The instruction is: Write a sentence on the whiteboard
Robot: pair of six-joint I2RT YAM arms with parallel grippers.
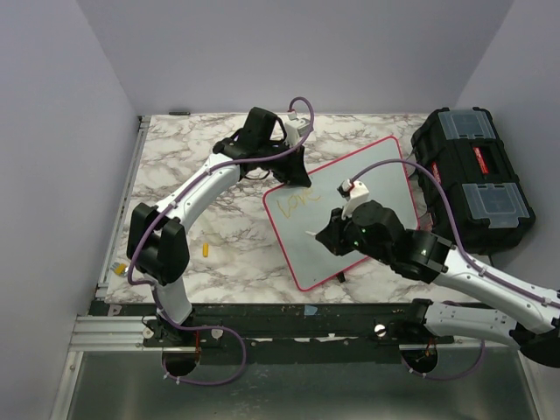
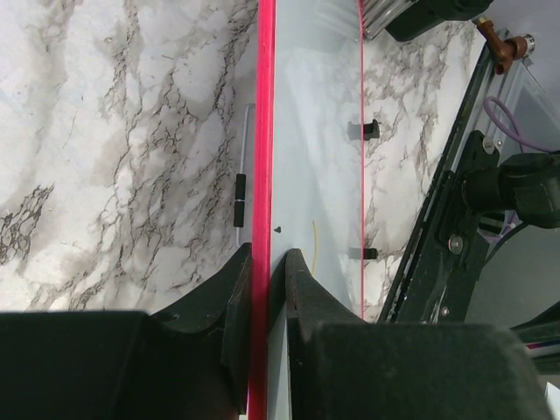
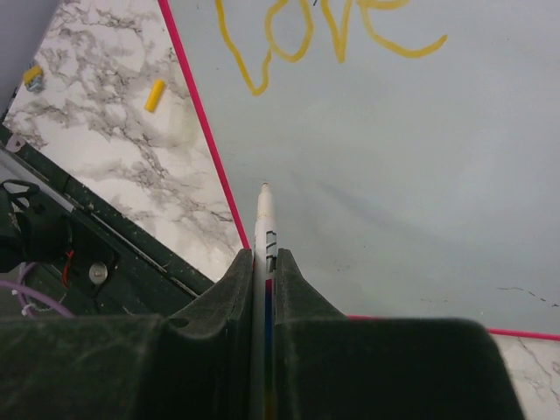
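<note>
The whiteboard (image 1: 302,249), glossy white with a pink-red rim, lies at an angle on the marble table. Yellow handwriting reading "Love" (image 1: 293,204) sits near its far left corner and shows large in the right wrist view (image 3: 324,26). My left gripper (image 1: 293,171) is shut on the board's rim (image 2: 262,175), one finger on each side. My right gripper (image 1: 328,234) is shut on a white marker (image 3: 263,219), tip pointing at the bare board below the word, close to the rim. I cannot tell whether the tip touches.
A black toolbox (image 1: 472,179) stands right of the board. A yellow marker cap (image 1: 206,250) lies on the marble left of the board, another yellow piece (image 1: 116,270) near the front left edge. Two black clips (image 2: 371,129) sit on the board's edge.
</note>
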